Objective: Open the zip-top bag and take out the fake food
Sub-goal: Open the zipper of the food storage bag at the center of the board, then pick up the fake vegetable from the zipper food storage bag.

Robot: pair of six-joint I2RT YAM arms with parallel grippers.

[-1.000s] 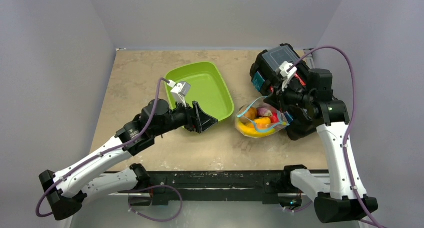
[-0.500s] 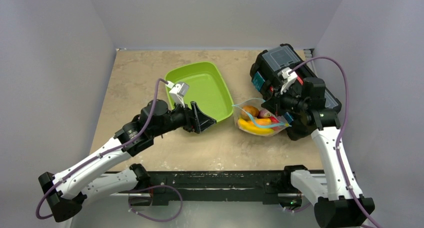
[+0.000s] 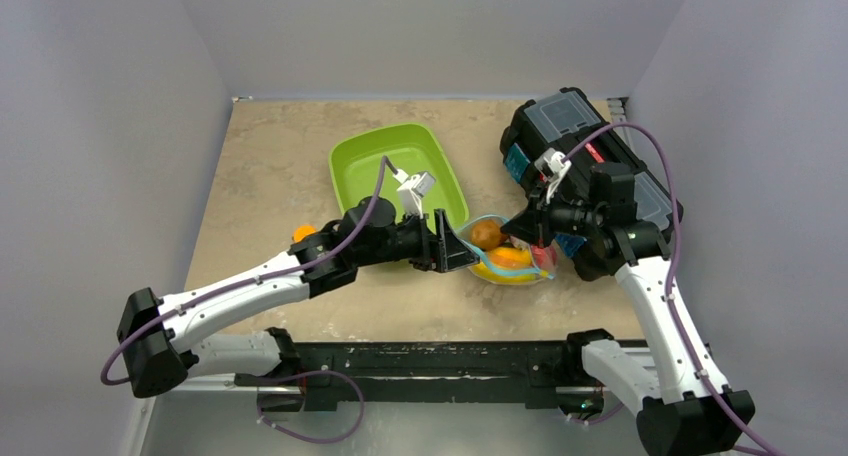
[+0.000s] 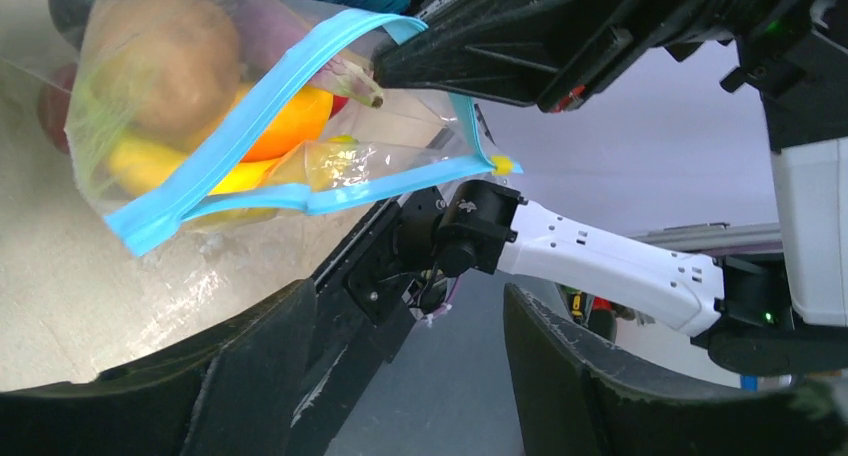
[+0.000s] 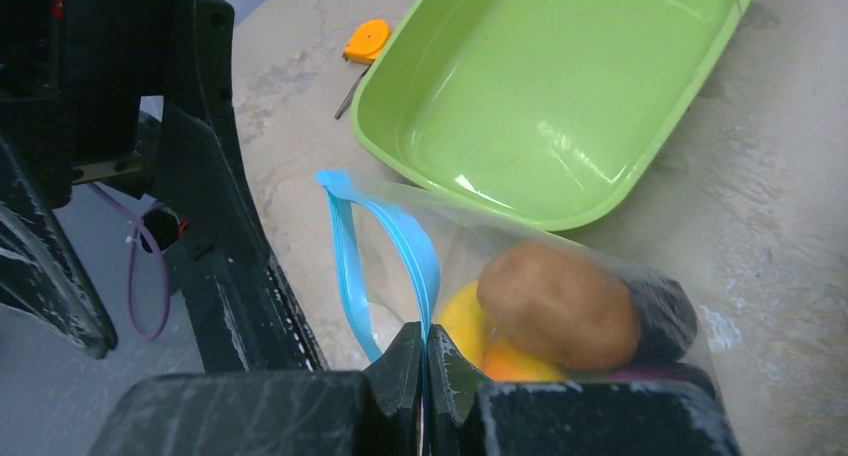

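The bag [image 3: 508, 258] sits on the table [image 3: 270, 156] between the two arms, just in front of the green tray [image 3: 360, 161] and beside the black case [image 3: 560, 116]. From above, the right arm reaches onto its right side, but the jaws are hard to read there. The right wrist view settles it: the right claw [image 5: 425, 341] is pressed tight on the blue zip strip [image 5: 395, 246], whose two sides part above it, so the mouth gapes. That view also shows a brown piece [image 5: 555, 306] lying uppermost in the bag. The left wrist view shows more of the food [image 4: 290, 126]: orange and yellow pieces under the brown one, all inside the plastic. The left claw [image 3: 462, 254] stands wide and empty, its tips just beside the bag's left edge. From its own camera the bag lies ahead of the jaws, not between them. An orange block [image 3: 303, 232] lies by the left arm, and only the right wrist view shows its thin black stick.
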